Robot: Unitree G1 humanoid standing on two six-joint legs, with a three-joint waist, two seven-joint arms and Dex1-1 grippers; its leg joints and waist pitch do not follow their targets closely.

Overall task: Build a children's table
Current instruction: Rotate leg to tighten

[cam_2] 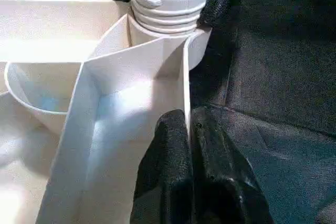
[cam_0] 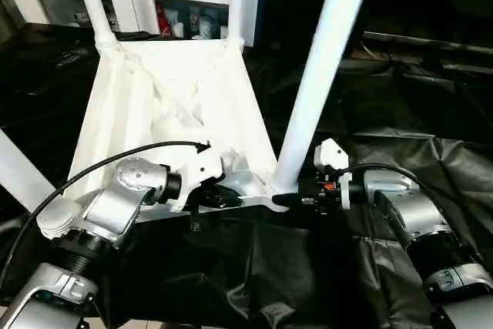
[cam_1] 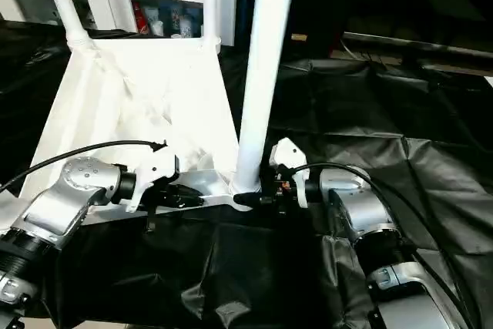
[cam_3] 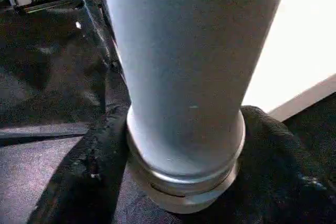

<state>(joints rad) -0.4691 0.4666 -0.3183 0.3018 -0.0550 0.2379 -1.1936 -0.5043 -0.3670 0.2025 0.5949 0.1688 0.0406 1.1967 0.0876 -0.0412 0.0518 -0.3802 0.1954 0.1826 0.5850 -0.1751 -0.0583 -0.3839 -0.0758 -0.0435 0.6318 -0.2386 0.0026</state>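
The children's table lies upside down on a black sheet, its ribbed underside up and its white legs rising from the corner sockets. The left gripper is pinched tight on the thin near rim wall of the tabletop, one black finger on each side of the wall, with the near right leg standing in its socket just beyond the fingertips. The right gripper has its two fingers set around the base of that same leg, one on each side, right above the socket.
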